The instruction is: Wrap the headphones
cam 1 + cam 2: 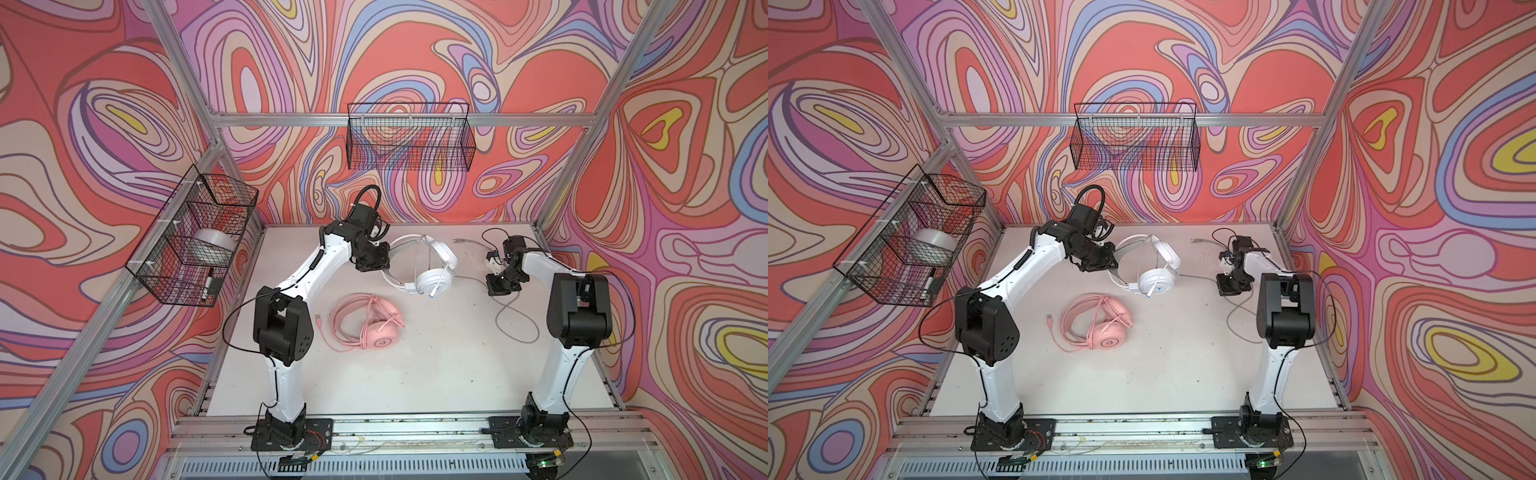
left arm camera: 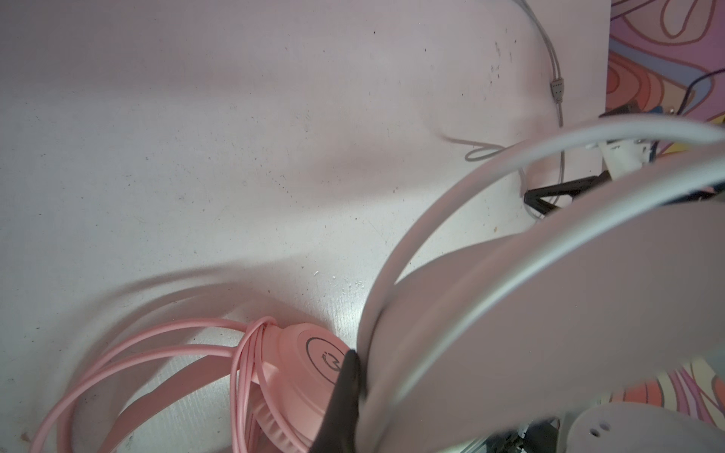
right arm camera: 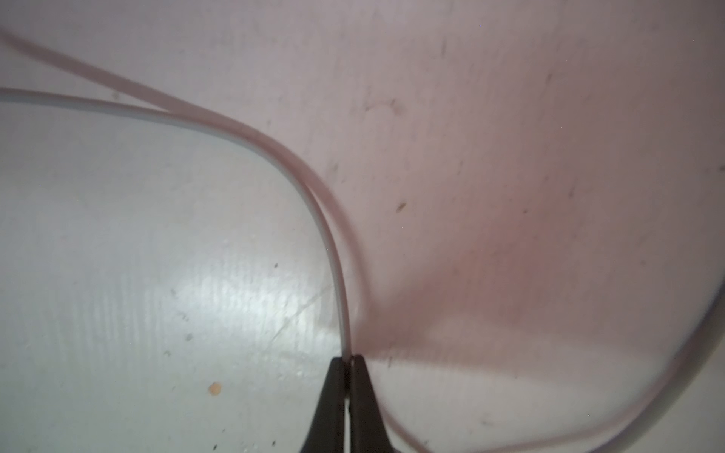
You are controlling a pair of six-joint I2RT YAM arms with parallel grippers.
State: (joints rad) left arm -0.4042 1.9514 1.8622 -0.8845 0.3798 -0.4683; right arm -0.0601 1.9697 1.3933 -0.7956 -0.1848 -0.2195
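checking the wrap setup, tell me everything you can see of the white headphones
The white headphones are glossy plastic, over-ear, with thin twin rails, a wide headband and a blue-tipped boom mic. The shut left gripper holds them tilted by the headband, toward the table's back. Their grey-white cable trails loose to the right gripper, shut on it.

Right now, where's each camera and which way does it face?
Both top views: high in front, looking down at the table; both arms show.
Left wrist: past the left gripper, shut on the white headset, toward the pink headset.
Right wrist: down past the right gripper, pinching the grey cable.
Shared: both wrist views show that cable.
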